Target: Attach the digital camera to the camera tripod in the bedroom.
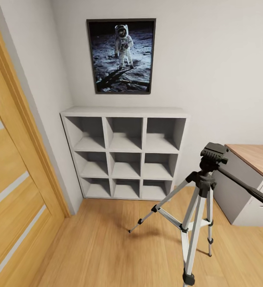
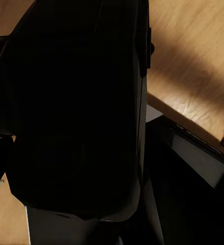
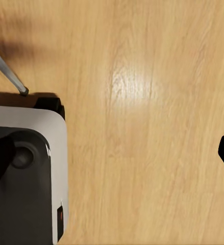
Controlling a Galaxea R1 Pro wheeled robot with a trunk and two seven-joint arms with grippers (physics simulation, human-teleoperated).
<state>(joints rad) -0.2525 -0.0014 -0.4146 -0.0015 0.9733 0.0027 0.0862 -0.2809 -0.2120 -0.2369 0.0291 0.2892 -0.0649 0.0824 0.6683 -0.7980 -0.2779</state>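
The camera tripod (image 1: 199, 207) stands at near right on the wood floor (image 1: 99, 247), its head (image 1: 214, 153) bare. A dark bulk, likely the digital camera (image 2: 76, 112), fronts the left wrist; either gripper's state I cannot tell. Approach squarely and lower the camera level onto the head.

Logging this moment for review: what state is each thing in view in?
camera tripod: upright on the wood floor, legs spread, head plate bare, no camera mounted.
cube shelf: all nine compartments empty.
wooden door: appears closed.
astronaut picture: hanging on the wall.
dark object, close to the left wrist camera: too dark to identify.
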